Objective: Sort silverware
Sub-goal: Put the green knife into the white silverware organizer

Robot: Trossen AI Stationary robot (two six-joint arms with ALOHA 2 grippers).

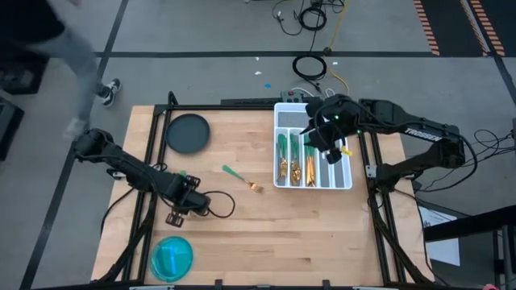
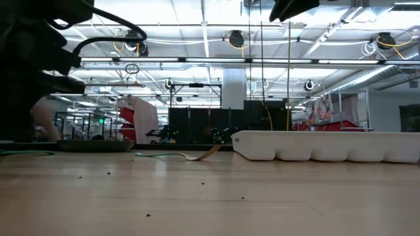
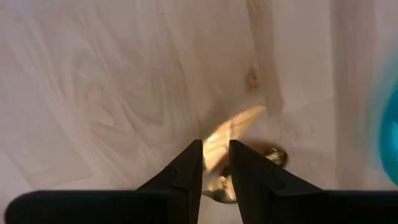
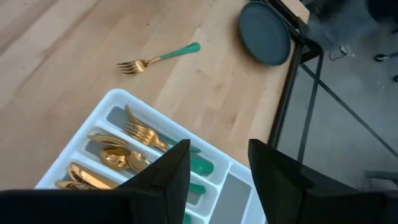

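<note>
My left gripper (image 1: 187, 205) (image 3: 216, 146) is low over the table's near-left part, part open over a gold piece of silverware (image 3: 236, 127). Which kind it is I cannot tell. My right gripper (image 1: 322, 141) (image 4: 217, 152) hangs open and empty above the white compartmented tray (image 1: 345, 180) (image 4: 112, 99). Gold forks (image 4: 146, 135) and spoons (image 4: 118, 158) with green handles lie in the tray's compartments. One green-handled fork (image 1: 242, 179) (image 4: 158, 58) lies flat on the table between plate and tray. My left gripper has its two fingers apart above the gold metal end (image 3: 219, 149) of the piece, coming from above and pointing down. The gold end tapers out past the fingertips over the wood. Its handle is hidden, and whether it rests on the table I cannot tell.
A dark round plate (image 1: 188, 133) (image 4: 264, 31) sits at the far-left of the table. A blue round dish (image 1: 172, 258) (image 3: 388, 137) is at the near-left edge. A black cable (image 1: 219, 206) loops beside the left gripper. A blurred person (image 1: 76, 48) moves beyond the far-left corner.
</note>
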